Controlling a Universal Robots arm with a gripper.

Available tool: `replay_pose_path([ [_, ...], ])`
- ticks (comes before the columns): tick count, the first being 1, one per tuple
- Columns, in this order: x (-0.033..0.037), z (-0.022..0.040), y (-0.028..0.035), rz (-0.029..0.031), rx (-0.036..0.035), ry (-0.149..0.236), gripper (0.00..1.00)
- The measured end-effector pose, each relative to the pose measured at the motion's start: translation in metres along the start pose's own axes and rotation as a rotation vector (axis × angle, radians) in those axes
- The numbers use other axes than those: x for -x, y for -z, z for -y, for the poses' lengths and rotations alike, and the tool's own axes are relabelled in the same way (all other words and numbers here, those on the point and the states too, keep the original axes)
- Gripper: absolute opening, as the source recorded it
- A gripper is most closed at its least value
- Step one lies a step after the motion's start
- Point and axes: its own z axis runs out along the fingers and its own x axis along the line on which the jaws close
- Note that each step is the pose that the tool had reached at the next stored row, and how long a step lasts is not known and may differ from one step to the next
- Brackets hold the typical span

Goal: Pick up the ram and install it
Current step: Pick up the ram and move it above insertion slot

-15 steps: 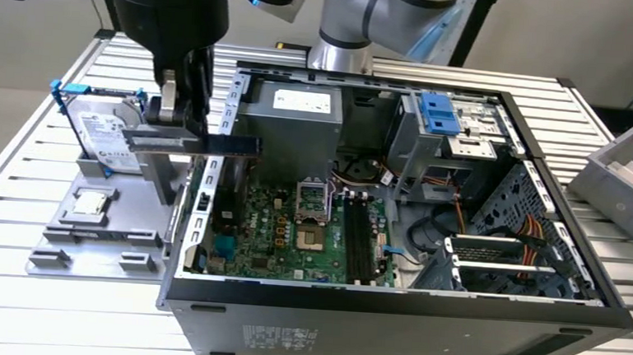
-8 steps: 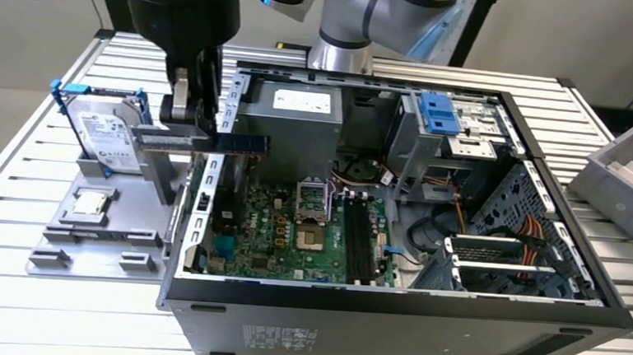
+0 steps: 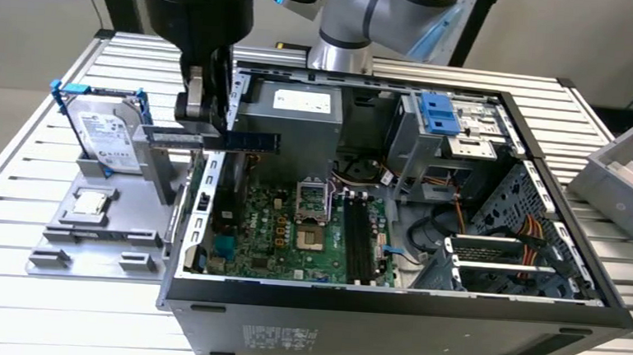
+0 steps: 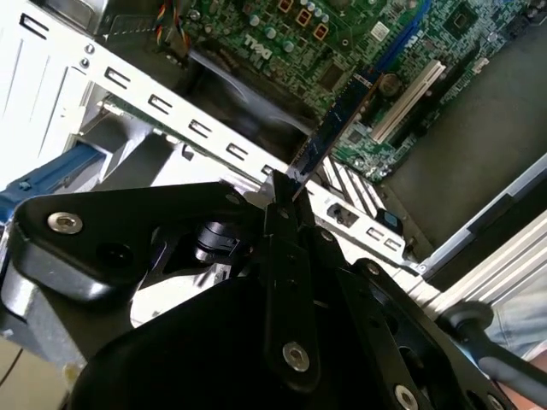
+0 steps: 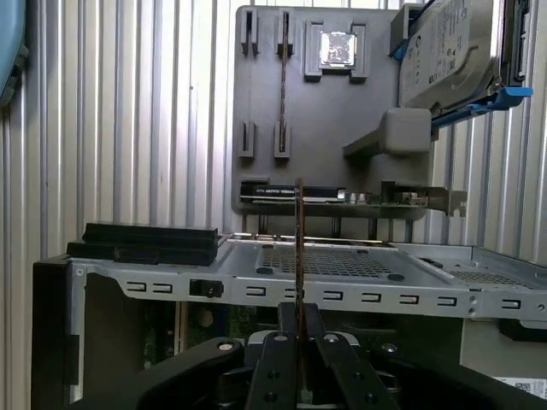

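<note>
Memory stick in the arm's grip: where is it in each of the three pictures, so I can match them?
Exterior view: the memory stick juts level from the pincer, over the case's slotted wall.
Second wrist view: it slants from the pincer over the green board.
First wrist view: seen edge-on, a thin line crossing that slotted wall.
Shared landmark: the slotted wall.

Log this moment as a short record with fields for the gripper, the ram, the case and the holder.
gripper: shut on the ram, gripping it near mid-length
ram: in the air, lengthwise level, above the case wall at the exterior view's left
computer case: open, motherboard exposed
memory slots: ram not seated in them
holder: beside the case, carrying the hard drive and processor chip
</note>
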Motion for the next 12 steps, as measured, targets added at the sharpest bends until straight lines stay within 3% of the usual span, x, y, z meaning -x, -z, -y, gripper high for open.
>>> replay_pose_path([
  [12,0.0042,0.0133,0.0001,0.0001,-0.0001,0.000,0.00],
])
